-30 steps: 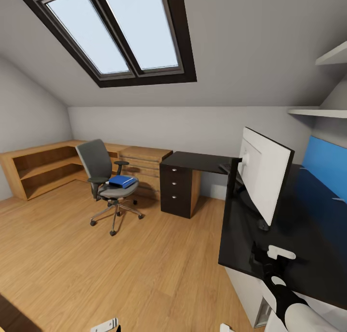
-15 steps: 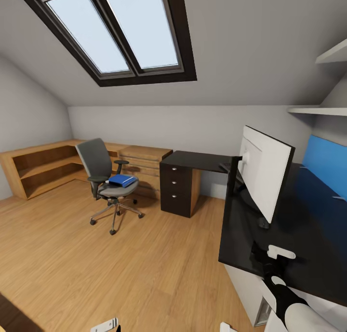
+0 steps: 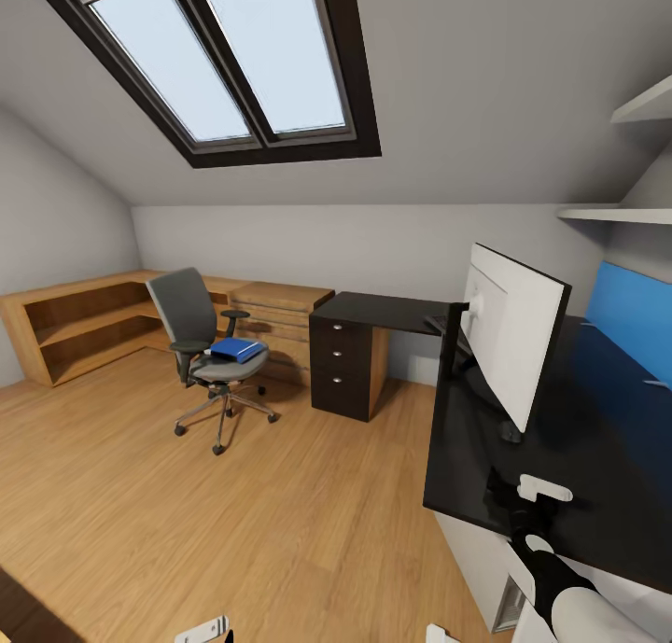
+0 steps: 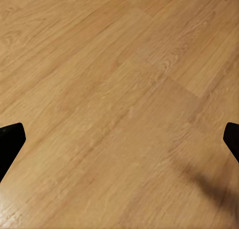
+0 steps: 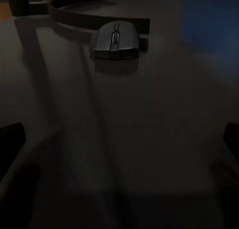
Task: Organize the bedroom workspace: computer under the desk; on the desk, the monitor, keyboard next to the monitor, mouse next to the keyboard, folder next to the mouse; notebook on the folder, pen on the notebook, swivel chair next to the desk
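Note:
A grey swivel chair (image 3: 199,356) stands out on the wood floor, with a blue folder (image 3: 235,350) lying on its seat. To the right is the black desk (image 3: 597,456), carrying the white-backed monitor (image 3: 511,340). A black mouse (image 5: 115,40) lies on the desk by the monitor's curved foot (image 5: 74,16). My right gripper (image 5: 119,139) hovers open just above the desk top, short of the mouse, with nothing between its fingers. My left gripper (image 4: 119,139) hangs open over bare floor. Keyboard, notebook and pen I cannot make out.
A black drawer unit (image 3: 347,368) and a wooden chest (image 3: 276,324) stand against the far wall, with low wooden shelving (image 3: 79,330) in the left corner. A blue panel (image 3: 630,321) backs the desk. Wall shelves (image 3: 616,217) hang above it. Open floor lies between me and the chair.

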{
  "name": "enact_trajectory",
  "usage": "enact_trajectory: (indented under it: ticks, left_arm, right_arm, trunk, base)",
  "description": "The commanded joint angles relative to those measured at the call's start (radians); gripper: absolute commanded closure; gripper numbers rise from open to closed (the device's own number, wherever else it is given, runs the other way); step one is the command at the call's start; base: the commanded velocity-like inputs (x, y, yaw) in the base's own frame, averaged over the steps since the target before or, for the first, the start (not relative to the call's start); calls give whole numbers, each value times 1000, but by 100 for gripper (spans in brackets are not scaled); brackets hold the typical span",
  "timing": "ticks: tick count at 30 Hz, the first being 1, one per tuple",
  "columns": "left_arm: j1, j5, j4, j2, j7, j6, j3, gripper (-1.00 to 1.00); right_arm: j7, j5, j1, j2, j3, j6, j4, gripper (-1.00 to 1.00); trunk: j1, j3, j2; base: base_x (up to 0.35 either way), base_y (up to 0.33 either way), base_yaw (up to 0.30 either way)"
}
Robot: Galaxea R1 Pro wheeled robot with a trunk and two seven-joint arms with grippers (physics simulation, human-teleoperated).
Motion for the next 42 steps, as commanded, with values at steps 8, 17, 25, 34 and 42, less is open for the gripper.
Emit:
enact_trajectory:
  ticks: [8, 17, 25, 34, 42]
  left_arm:
    - [-1, -1, 0, 0, -3, -3, 3, -100]
    - [0, -1, 0, 1, -6, -3, 3, -100]
    - [0, -1, 1, 1, -6, -3, 3, -100]
    - [0, -3, 2, 1, -6, -4, 3, -100]
    - [0, -3, 2, 1, -6, -4, 3, -100]
  right_arm:
    - [-1, -3, 0, 0, -2, -1, 2, -100]
    - [-1, -3, 0, 0, -2, -1, 2, -100]
    - [-1, -3, 0, 0, -2, -1, 2, -100]
    - [-1, -3, 0, 0, -2, -1, 2, -100]
    - [-1, -3, 0, -1, -2, -1, 2, -100]
  trunk:
    - [0, -1, 0]
    - [0, -1, 0]
    - [0, -1, 0]
    - [0, -1, 0]
    - [0, -1, 0]
  base:
    - [15, 0, 0]
    - [195, 0, 0]
    - [55, 0, 0]
    - [56, 0, 0]
    - [141, 0, 0]
